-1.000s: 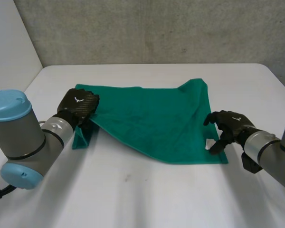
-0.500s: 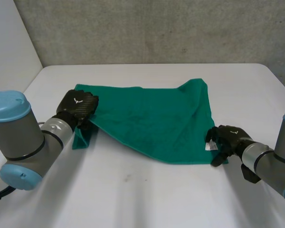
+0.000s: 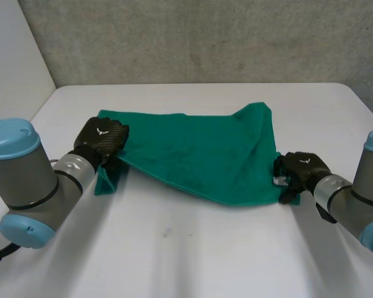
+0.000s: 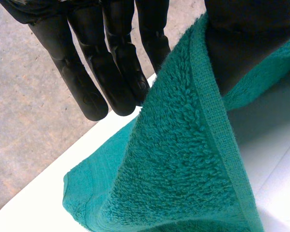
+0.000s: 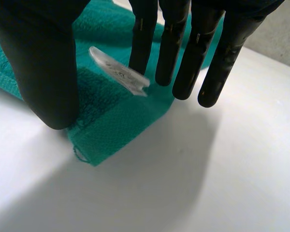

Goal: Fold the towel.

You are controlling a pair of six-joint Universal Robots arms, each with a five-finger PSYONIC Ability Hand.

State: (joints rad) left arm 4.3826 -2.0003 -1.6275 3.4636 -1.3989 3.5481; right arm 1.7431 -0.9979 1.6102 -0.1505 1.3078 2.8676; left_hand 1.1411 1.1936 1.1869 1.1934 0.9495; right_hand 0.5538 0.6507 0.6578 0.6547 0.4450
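The left hand [image 3: 102,138] holds the near left corner of the one green towel [image 3: 199,155] up off the white table [image 3: 193,261]. In its wrist view the hem seems nipped between the thumb and the straight fingers [image 4: 89,82]. The right hand [image 3: 301,169] stands wide at the near right corner (thumb [image 5: 38,67] down on the cloth). Its wrist view shows the fingers straight beside one white label [image 5: 118,72].

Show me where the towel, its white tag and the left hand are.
towel [image 3: 199,155], head view, the middle of the spread cloth.
white tag [image 5: 117,71], right wrist view, the tag's flat middle.
left hand [image 3: 102,138], head view, the back of the hand.
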